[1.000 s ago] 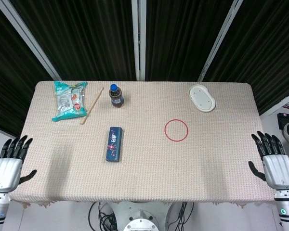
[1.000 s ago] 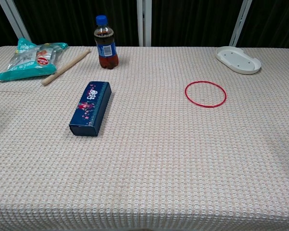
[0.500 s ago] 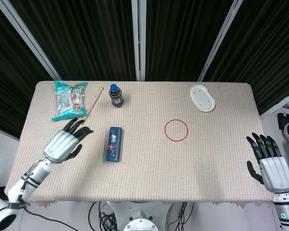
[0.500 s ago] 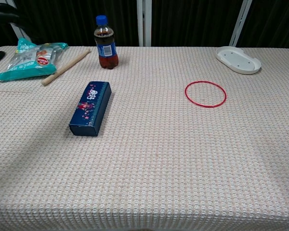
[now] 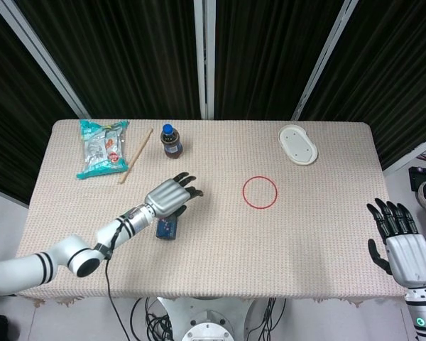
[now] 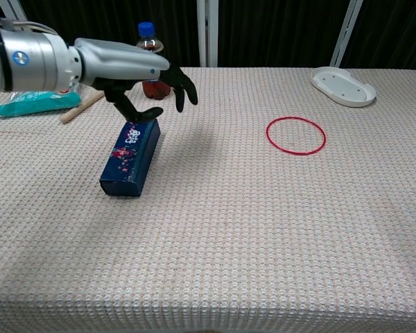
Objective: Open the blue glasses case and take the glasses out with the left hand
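The blue glasses case [image 6: 130,157] lies shut, left of centre in the chest view, pointing away from the camera; its lid shows floral print and white writing too small to read. The left robot hand [image 6: 135,73] hovers over its far end, fingers spread and empty, apparently placed to reach the lid. At lower right of the head view the right robot hand [image 5: 399,238] waits open off the bench [image 5: 305,241].

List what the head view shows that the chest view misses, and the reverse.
Only the head view shows the right hand, open beside the table's right edge.

Only the chest view shows the blue glasses case nearly whole and shut, with the left hand above its far end.

Both show the bottle, snack bag, wooden stick, red ring and white dish.
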Controlling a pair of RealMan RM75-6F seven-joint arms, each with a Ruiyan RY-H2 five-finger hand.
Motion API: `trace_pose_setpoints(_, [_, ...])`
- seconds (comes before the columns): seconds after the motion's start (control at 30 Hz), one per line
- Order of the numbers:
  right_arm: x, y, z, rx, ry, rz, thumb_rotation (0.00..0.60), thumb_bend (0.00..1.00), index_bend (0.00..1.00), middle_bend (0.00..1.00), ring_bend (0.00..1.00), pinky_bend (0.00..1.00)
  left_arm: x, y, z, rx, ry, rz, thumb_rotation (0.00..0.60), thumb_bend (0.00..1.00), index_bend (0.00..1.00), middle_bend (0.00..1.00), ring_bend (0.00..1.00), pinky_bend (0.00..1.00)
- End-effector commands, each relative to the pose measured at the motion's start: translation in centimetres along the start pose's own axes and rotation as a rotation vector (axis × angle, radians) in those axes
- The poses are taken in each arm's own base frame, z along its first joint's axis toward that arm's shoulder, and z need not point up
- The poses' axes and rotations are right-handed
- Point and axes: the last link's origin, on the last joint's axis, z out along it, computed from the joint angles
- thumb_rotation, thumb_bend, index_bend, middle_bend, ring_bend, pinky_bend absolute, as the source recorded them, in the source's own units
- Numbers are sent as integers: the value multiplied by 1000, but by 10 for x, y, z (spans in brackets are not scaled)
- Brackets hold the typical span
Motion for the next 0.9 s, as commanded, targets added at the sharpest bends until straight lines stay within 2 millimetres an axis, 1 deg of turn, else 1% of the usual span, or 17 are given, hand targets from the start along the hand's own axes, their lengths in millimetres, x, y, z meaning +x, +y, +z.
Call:
trace_pose_setpoints(0.03, [-1, 1, 0, -5, -2, 2, 600, 475, 0, 43, 0, 0, -11, 0, 21, 25, -69, 17, 600, 575, 210, 271, 0, 0])
trace_pose_setpoints(0.2, [-3, 3, 1, -11, -9, 4, 600, 475, 0, 43, 0, 0, -23, -11, 28, 88, -127, 4, 600, 574, 221, 295, 0, 0])
trace_pose_setpoints(0.37, [-3, 3, 3, -11, -10, 8, 600, 475, 0, 43, 0, 0, -26, -24, 21, 150, -165, -5, 600, 573, 230, 360, 8, 0])
trace_pose_setpoints(0.57, [-5, 0, 6, 3, -15, 9, 600, 475, 0, 43, 0, 0, -30, -43, -3, 251, -177, -39, 600, 572, 253, 384, 26, 0])
trace_pose_setpoints(0.7, [-5, -3, 8, 16, -12, 11, 600, 475, 0, 43, 0, 0, -35, -59, -25, 339, -190, -109, 600, 569, 257, 389, 28, 0])
trace_pose_setpoints(0.8, [-6, -4, 8, 20, -13, 14, 600, 475, 0, 43, 0, 0, -37, -66, -41, 389, -174, -157, 600, 568, 257, 390, 28, 0])
trace_pose_setpoints(0.9, [-6, -4, 9, 20, -13, 16, 600, 475, 0, 43, 0, 0, -40, -69, -55, 418, -175, -206, 600, 568, 257, 390, 28, 0])
